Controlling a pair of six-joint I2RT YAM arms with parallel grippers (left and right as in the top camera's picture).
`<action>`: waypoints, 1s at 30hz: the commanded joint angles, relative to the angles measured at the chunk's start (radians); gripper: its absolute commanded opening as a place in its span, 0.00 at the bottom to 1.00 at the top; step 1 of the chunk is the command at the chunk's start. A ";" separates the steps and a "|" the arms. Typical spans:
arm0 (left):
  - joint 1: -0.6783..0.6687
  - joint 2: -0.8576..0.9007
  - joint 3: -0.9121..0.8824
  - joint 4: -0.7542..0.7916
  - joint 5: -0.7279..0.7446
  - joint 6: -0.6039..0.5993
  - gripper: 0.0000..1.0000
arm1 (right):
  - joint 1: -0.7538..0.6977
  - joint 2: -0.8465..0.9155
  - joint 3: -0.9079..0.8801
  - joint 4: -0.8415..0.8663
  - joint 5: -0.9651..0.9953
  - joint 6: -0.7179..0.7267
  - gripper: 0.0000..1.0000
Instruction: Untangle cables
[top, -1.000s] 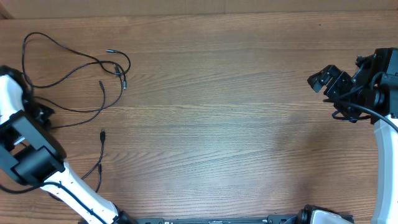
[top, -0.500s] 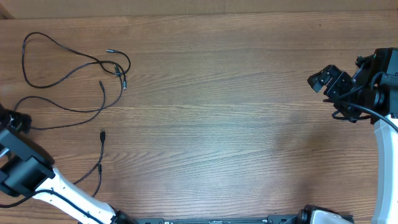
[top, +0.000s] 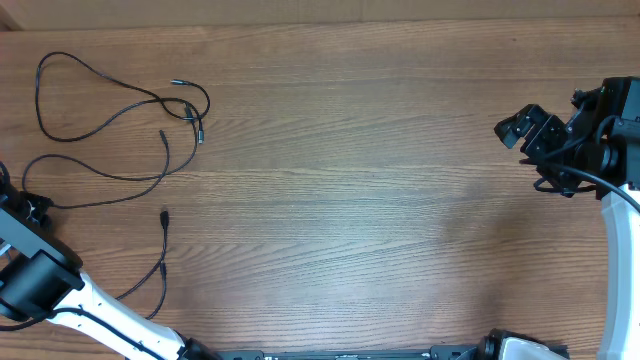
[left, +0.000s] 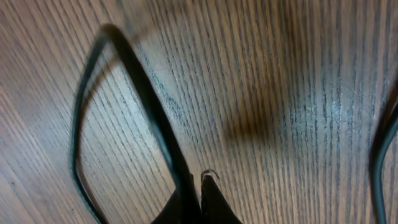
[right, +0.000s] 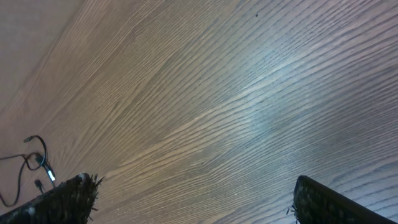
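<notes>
Several thin black cables (top: 160, 97) lie in loose crossing loops at the table's far left. One strand runs left along the table to my left gripper (top: 37, 208) at the left edge. In the left wrist view the left gripper (left: 198, 186) is shut on the cable (left: 143, 93) with plug ends at the left front, which loops up and back down to the left. My right gripper (top: 524, 128) is open and empty at the far right, away from the cables. In the right wrist view the right gripper (right: 193, 199) has its fingers wide apart, and the cables (right: 38, 163) show small at the far left.
A loose plug tip (top: 165, 213) lies near the left front, its cord trailing toward the left arm's base. Another cable strand (left: 382, 149) crosses the right edge of the left wrist view. The wooden table (top: 350, 200) fills the views.
My left gripper has moved left and toward the front edge, drawing the held cable strand leftward. The right arm has not moved.
</notes>
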 joint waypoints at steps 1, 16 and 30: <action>0.006 -0.005 -0.002 0.010 0.011 -0.003 0.04 | -0.001 -0.010 0.029 0.005 0.007 0.001 1.00; 0.084 -0.005 0.241 0.004 0.178 0.016 0.05 | -0.001 -0.010 0.029 0.005 0.007 0.001 1.00; 0.079 -0.008 0.291 -0.080 0.202 0.028 0.52 | -0.001 -0.010 0.029 0.005 0.007 0.001 1.00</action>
